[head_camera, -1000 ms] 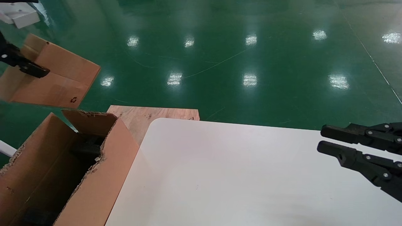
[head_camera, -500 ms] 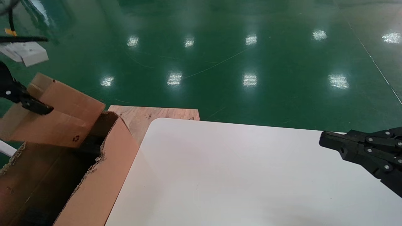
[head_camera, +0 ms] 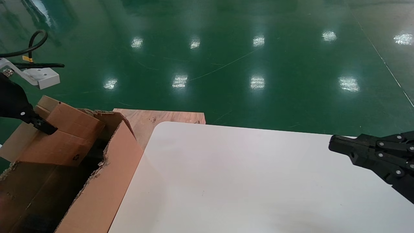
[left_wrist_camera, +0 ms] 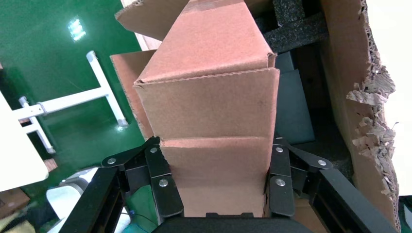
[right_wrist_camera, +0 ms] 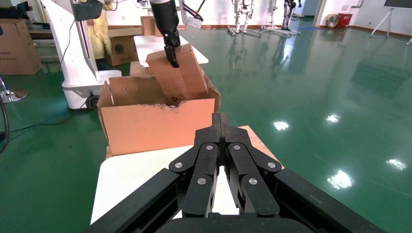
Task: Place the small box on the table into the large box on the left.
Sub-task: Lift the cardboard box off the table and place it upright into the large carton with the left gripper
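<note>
The left gripper [left_wrist_camera: 216, 182] clamps the small box [left_wrist_camera: 211, 104] between its fingers [left_wrist_camera: 163, 177], holding it tilted, partly down inside the large box [head_camera: 103, 181] beneath it. The right gripper [right_wrist_camera: 219, 120], fingers pressed together, hangs over the table [head_camera: 245, 181]

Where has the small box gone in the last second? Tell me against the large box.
Yes. The small box, held by the left gripper, has dropped from above the large box into its open top.

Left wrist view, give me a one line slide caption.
Left gripper clamps the small box, tilted into the large box.
</note>
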Controlling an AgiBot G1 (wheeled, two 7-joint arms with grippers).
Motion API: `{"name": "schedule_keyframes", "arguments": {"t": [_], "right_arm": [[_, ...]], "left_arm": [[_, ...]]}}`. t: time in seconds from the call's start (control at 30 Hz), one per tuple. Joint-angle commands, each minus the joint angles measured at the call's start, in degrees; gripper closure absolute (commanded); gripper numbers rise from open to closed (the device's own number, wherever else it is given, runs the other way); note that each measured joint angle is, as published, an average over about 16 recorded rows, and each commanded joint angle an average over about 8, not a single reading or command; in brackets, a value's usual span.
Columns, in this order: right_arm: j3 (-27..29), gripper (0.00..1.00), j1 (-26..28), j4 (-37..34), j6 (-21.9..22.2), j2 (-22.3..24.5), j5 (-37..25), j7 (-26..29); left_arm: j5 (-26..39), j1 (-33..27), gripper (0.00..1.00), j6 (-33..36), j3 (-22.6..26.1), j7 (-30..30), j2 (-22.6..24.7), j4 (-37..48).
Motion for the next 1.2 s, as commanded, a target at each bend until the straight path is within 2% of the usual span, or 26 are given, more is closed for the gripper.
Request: {"name": "schedule_keyframes", "arguments": {"t": [0.03, 0.53, 1.2], "right_arm": [[0.0, 1.0, 0.0, 0.0, 0.0, 0.0, 0.0, 0.0], [0.0, 1.0, 0.0, 0.0, 0.0, 0.0, 0.0, 0.0], [0.0, 1.0, 0.0, 0.0, 0.0, 0.0, 0.0, 0.0]], "left_arm": [[-0.23, 0.71, 1.0, -0.37, 0.09, 0.17, 0.36, 1.21], [-1.05, 3.51, 1.0, 2.5, 1.61, 3.29, -0.58, 11.99], [-3.12, 10.99, 1.0, 0.28, 2.26, 8.61, 1.67, 25.06]]}}
